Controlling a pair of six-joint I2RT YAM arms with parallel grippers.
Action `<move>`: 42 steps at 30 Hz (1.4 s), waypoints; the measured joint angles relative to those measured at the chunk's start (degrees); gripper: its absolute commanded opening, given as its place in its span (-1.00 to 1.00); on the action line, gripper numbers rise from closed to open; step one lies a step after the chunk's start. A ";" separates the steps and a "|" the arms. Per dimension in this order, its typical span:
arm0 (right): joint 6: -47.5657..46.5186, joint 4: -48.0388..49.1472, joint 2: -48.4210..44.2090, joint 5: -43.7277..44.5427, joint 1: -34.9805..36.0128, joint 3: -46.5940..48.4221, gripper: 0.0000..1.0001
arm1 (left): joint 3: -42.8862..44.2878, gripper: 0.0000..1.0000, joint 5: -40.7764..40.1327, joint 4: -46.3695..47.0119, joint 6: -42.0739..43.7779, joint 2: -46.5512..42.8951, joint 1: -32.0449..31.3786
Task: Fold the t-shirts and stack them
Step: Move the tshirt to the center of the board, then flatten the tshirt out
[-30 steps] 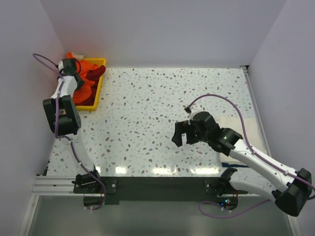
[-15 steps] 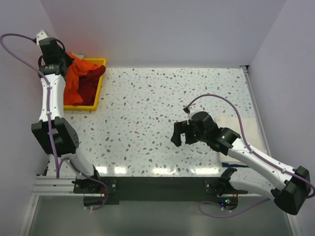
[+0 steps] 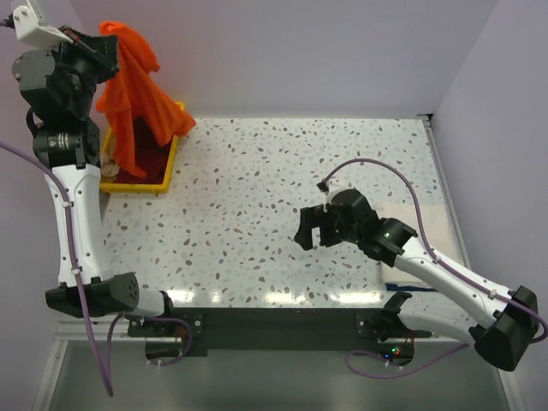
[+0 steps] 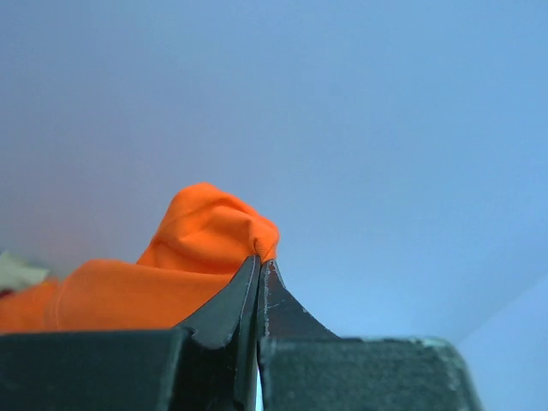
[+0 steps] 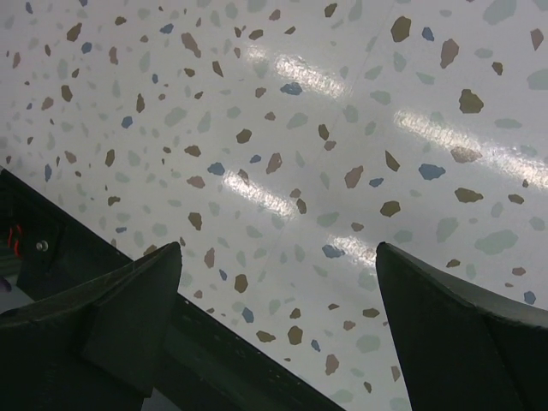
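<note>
Above: the left tool point(image 3: 96, 50) holds the orange shirt point(image 3: 128, 94) high over the tray point(image 3: 168, 163) at the bench's point(image 3: 257, 171) far-left corner. Left wrist: jaws pinched on the cloth. Right wrist: the right tool point(image 5: 278, 257) is spread wide, empty. This looks like the pick-up step; next, the shirt likely needs spreading flat mid-bench.

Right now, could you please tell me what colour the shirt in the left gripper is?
The shirt is bright orange, clearest in the top external view.

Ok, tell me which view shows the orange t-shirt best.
Top external: the orange t-shirt hangs draped from the left gripper, over the yellow tray. Left wrist shows only a pinched fold; right wrist shows none.
</note>
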 measured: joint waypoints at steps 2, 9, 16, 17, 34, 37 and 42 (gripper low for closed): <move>0.00 0.00 -0.13 0.07 0.00 0.72 0.98 | 0.87 -1.00 1.81 1.84 -0.63 -1.84 -2.14; 0.04 -0.09 -1.18 1.29 0.00 1.20 0.98 | -0.98 -1.00 4.48 6.40 -1.68 -6.08 -12.68; 0.52 -1.05 -2.84 2.97 0.00 1.20 0.98 | -13.84 -1.00 1.01 10.36 -2.08 -5.20 -27.80; 0.74 -1.27 -3.28 3.39 0.00 1.20 0.98 | -15.32 -1.00 0.04 10.40 -2.08 -3.89 -30.42; 7.82 2.27 -4.90 10.91 0.00 -5.88 0.71 | -15.50 0.09 -7.15 0.96 -0.50 17.79 -41.79; 9.46 6.49 0.07 10.45 0.00 -7.93 0.61 | -20.15 0.07 -10.34 -0.85 -0.61 12.57 -38.93; 11.21 13.79 8.76 10.01 0.00 -9.97 0.56 | -37.94 0.05 -15.65 -4.15 -1.16 -4.48 -30.75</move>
